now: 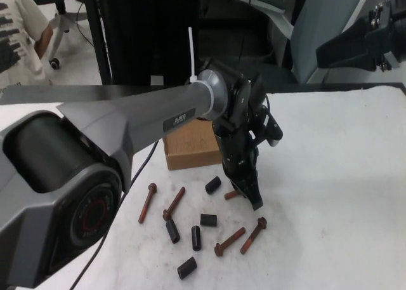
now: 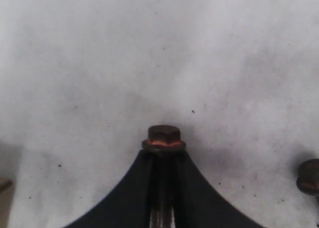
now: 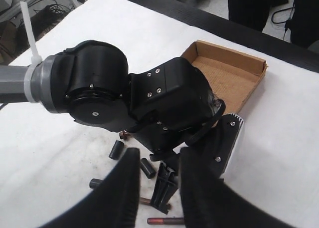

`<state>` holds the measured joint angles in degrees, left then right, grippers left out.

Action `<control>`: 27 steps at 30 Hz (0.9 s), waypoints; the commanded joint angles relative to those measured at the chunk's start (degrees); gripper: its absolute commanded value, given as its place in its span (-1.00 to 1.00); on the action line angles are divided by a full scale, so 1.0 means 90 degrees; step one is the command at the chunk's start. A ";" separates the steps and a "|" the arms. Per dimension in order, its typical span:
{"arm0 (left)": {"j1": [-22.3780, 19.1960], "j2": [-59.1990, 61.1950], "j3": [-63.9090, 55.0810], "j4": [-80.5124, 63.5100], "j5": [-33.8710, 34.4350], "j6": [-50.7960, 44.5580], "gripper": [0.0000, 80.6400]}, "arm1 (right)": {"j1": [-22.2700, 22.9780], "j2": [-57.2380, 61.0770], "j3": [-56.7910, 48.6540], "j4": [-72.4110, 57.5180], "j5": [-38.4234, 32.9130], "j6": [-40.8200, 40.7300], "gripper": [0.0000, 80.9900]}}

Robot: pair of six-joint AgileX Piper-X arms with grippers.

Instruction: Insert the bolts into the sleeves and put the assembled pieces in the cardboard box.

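Left gripper [image 2: 163, 158]: clenched on a bolt [image 2: 164, 136]. The shaft is pinched between the two fingers and the hex head pokes out just past the tips.
Bolt's place: low over the cloth [image 1: 342, 176] (I cannot tell whether the head touches it), with a second bolt head [image 2: 310, 175] near it.
Left gripper in the high view [image 1: 255, 202]: points down at about 4 o'clock from the box [image 1: 190, 151], apart from it.
Right gripper [image 3: 158, 158]: released, fingers only partly open. It hangs above the left arm's wrist and looks down on it.
Box: open-topped cardboard. Its brown corrugated floor [image 3: 227, 76] shows bare (the near part is behind the left arm).
Sleeves: five short black ones lie on the cloth outside the box, around 6 o'clock from it [image 1: 213, 184] [image 1: 209, 219] [image 1: 172, 230] [image 1: 196, 237] [image 1: 186, 267].
Loose bolts: two lie at 7 o'clock from the box [image 1: 147, 203] [image 1: 173, 203] and two at 5 o'clock [image 1: 229, 240] [image 1: 254, 235]. All are on the cloth, none in a sleeve.
Bolt stub: a reddish end [image 1: 231, 194] shows just beside the left gripper at its 9 o'clock (whether it is the held bolt, I cannot tell).
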<state>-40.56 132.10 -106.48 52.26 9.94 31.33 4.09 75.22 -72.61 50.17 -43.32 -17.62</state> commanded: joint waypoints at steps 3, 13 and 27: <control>-0.0012 0.0036 -0.0030 0.0133 -0.0015 -0.0063 -0.99 | -0.0001 -0.0062 -0.0029 -0.0115 -0.0088 0.0003 -0.59; 0.0074 -0.0805 -0.0030 0.0264 0.0613 -0.0416 -0.99 | -0.0026 -0.0216 -0.0326 -0.0824 0.0157 0.0007 -0.98; 0.0956 -0.2610 -0.0014 0.0556 0.1823 -0.1359 -0.99 | -0.0214 -0.0223 -0.0398 -0.0456 0.0550 0.0340 -0.98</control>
<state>-34.26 112.52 -106.42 56.22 21.14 22.06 2.06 72.39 -76.22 44.07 -38.54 -14.94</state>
